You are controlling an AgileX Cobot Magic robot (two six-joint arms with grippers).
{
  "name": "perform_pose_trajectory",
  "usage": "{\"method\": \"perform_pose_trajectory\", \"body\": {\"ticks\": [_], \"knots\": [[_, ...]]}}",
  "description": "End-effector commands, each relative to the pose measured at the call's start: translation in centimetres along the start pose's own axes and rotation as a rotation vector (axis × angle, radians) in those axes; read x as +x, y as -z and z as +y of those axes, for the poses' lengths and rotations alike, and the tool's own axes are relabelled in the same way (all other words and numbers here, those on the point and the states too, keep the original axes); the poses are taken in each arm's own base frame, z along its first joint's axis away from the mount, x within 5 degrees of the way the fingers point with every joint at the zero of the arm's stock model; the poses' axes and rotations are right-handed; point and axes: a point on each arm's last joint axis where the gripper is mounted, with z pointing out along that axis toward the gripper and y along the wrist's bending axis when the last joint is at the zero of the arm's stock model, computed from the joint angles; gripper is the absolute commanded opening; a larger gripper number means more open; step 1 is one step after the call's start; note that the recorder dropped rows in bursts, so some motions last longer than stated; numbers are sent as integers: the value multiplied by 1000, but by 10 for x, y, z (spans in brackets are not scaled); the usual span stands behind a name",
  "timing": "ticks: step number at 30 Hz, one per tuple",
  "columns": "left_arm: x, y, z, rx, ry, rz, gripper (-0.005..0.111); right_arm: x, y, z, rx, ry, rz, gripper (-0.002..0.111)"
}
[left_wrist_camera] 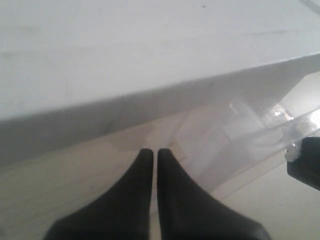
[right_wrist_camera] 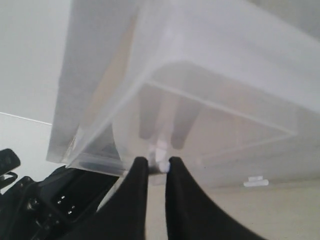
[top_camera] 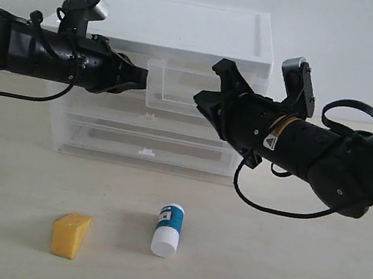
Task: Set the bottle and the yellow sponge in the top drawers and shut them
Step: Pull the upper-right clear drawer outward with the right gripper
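Note:
The bottle lies on the table in front of the chest, cap toward the camera. The yellow sponge sits to its left. The right top drawer is pulled partway out. My right gripper is shut on the drawer's small white tab handle. My left gripper is shut with nothing between its fingers. It is level with the top drawers, under the chest's white top and beside the open drawer's left wall. My left arm hides most of the left top drawer.
Two full-width drawers below are shut; one tab handle shows in the right wrist view. Both arms reach in from the sides and nearly meet at the chest front. The table runs out in front of the chest.

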Motion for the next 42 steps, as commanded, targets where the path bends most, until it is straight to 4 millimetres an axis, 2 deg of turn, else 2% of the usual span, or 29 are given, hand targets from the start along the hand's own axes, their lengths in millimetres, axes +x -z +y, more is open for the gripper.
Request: {"method": "perform_pose_trajectory", "body": {"ticks": [1, 8, 14, 19, 35, 42], "knots": [[-2, -4, 7, -45, 30, -11, 4, 1, 3, 20, -103, 43, 51, 0], [2, -12, 11, -46, 36, 1, 4, 6, 3, 20, -109, 25, 98, 0], [1, -12, 12, -53, 27, -2, 4, 9, 5, 18, -114, 24, 117, 0], [-1, -11, 13, -73, 24, -6, 4, 17, 12, 9, -105, 19, 134, 0], [-2, -11, 15, -78, 38, -6, 4, 22, 14, 9, -125, 48, 180, 0], [-1, -9, 19, -90, 32, -4, 4, 27, 19, 0, -107, 42, 182, 0]]}}
